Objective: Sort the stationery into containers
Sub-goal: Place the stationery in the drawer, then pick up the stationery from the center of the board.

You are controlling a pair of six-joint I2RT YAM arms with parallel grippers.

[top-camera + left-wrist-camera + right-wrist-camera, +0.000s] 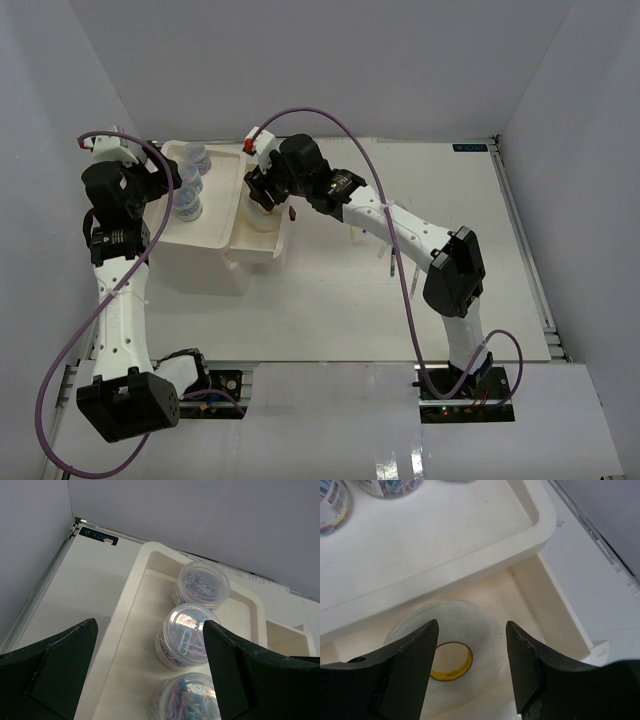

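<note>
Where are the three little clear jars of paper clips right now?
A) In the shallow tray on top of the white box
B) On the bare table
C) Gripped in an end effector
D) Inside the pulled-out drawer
A: the left wrist view shows the three jars standing in a row on the floor of the top tray, inside its raised rim, with nothing gripping them.

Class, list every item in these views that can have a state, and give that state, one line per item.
Three jars: lids on, upright in the top tray.
Drawer: pulled out, open.
Tape ring: lying flat inside the drawer.
Left end effector: open, empty, above the jars.
Right end effector: open, above the tape ring.
</note>
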